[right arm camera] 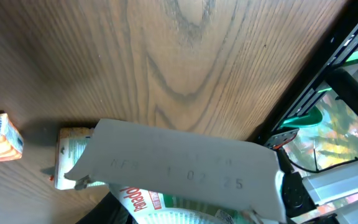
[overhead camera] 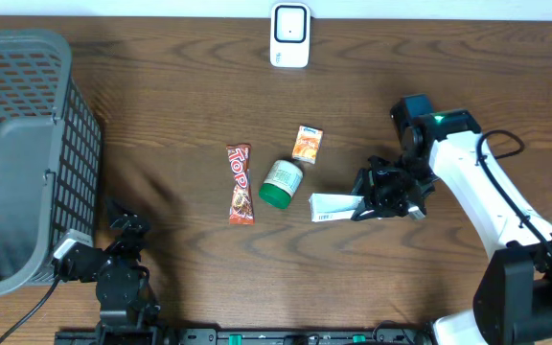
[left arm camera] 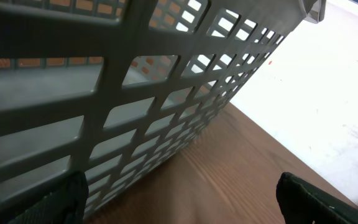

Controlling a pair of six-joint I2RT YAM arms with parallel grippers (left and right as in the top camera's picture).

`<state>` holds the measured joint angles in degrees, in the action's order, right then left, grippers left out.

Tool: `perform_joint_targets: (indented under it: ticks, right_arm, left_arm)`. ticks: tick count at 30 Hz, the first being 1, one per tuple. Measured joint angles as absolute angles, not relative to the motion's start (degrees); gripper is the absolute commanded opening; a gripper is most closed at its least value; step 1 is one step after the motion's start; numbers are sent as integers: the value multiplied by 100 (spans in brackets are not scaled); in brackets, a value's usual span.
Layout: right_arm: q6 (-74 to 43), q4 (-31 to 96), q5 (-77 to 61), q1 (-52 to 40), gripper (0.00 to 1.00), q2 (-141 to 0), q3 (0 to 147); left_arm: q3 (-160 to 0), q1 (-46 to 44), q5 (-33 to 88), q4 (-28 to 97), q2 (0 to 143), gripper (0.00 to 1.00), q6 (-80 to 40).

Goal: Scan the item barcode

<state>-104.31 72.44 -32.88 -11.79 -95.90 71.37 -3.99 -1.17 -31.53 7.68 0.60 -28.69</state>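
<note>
The right hand (overhead camera: 379, 198) is clamped on one end of the flat white cardboard box (overhead camera: 332, 206), held well apart from the white rectangular scanner (overhead camera: 289, 35) at the table's far edge, long axis pointing away from the hand; the left hand (overhead camera: 127, 228), spread wide, is farther from the scanner.

A grey plastic basket (left arm camera: 135, 93) crowds the frame from the upper left down past the centre — its lattice wall of rectangular holes leans across at a slant, so near that the closest bars are blurred. Below it, brown wood-grain table (left arm camera: 229, 180) shows in the lower middle and runs off to the right. A pale, whitish surface (left arm camera: 328, 87) fills the upper right. The left hand (left arm camera: 185, 205) is spread wide — its dark fingers (left arm camera: 316, 199) sit in the two lower corners, with nothing between them.
</note>
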Motion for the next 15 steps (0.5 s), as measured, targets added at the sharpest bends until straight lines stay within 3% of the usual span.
perform_joint_targets:
  ticks: [15]
  right_arm:
    - [-10237,7046,-3415,-1100,32,-9596,7137]
  left_arm:
    - [-399,-117,-3153,768,60,97,-2869]
